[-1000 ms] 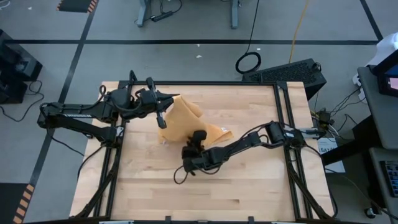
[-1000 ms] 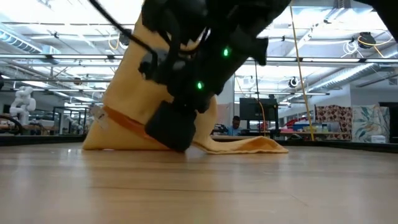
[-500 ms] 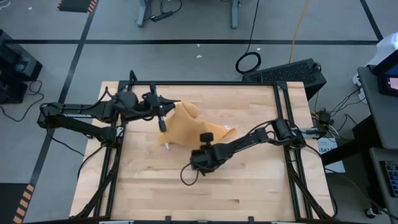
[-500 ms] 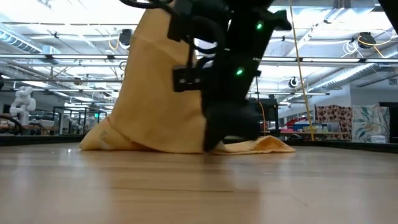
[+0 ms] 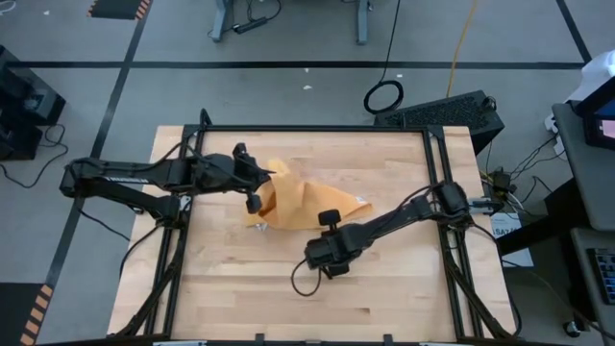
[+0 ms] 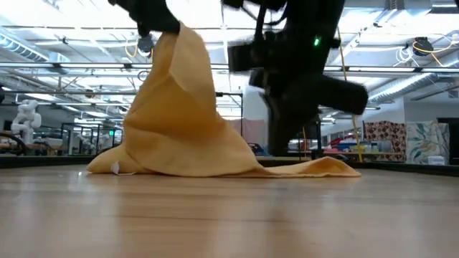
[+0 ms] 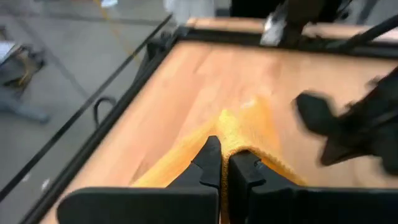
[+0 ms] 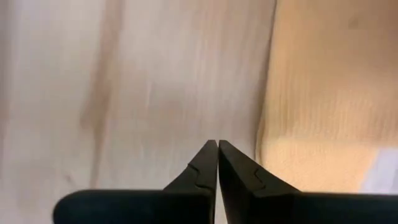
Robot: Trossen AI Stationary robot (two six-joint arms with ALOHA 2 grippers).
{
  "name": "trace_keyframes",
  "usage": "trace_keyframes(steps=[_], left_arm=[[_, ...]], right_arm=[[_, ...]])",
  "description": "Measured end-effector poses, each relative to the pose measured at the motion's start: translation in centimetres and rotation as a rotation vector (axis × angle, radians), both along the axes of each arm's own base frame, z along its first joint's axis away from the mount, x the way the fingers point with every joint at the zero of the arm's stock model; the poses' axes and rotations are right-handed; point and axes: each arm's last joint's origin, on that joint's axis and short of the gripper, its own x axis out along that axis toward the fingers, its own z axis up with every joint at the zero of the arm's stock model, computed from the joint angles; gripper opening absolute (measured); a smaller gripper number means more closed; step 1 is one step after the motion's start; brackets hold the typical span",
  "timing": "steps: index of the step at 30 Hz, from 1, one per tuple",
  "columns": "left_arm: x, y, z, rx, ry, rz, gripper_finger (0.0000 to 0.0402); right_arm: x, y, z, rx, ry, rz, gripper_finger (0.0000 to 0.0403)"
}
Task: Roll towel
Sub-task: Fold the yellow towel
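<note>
The mustard-yellow towel (image 5: pixel 300 205) stands like a tent left of the table's middle, its top (image 6: pixel 172 39) raised and its lower edge and right corner (image 6: pixel 337 166) lying on the wood. A small white tag (image 6: pixel 115 168) shows at its low left end. My left gripper (image 5: pixel 256 198) is shut on the raised part. My right gripper (image 5: pixel 324 258) is shut on nothing, above bare wood on the near side of the towel; in the right wrist view its fingertips (image 8: pixel 217 144) sit just beside the towel's edge (image 8: pixel 267 124). My left gripper pinches a bunched part of the towel's top (image 7: pixel 231 127) between its two fingers; edge or fold, I cannot tell. The fingers come from the table's left, slanting down. The towel hangs below them and widens out, its lower end (image 6: pixel 179 168) resting on the table.
A black frame rail (image 5: pixel 317 129) runs around the tabletop. Bare wood (image 5: pixel 288 298) lies along the near side. A black case (image 5: pixel 452 111) sits off the table's far right corner.
My left gripper has sunk and tipped downward, so the towel's raised top stands lower. My right gripper has drawn away from the towel toward the table's near right, tipping. The towel's low right corner reaches farther out along the table.
</note>
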Motion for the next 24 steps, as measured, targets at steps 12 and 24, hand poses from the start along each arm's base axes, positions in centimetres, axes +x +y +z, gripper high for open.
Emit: trace_keyframes(steps=[12, 24], left_arm=[[0.3, 0.2, -0.8, 0.014, 0.044, 0.066, 0.0005], [0.5, -2.0, -3.1, -0.114, 0.195, 0.059, 0.0005]], right_arm=[[-1.5, -4.3, -5.1, -0.065, -0.264, -0.166, 0.0106], [-4.3, -5.6, -4.5, -0.176, -0.14, -0.146, 0.0115]])
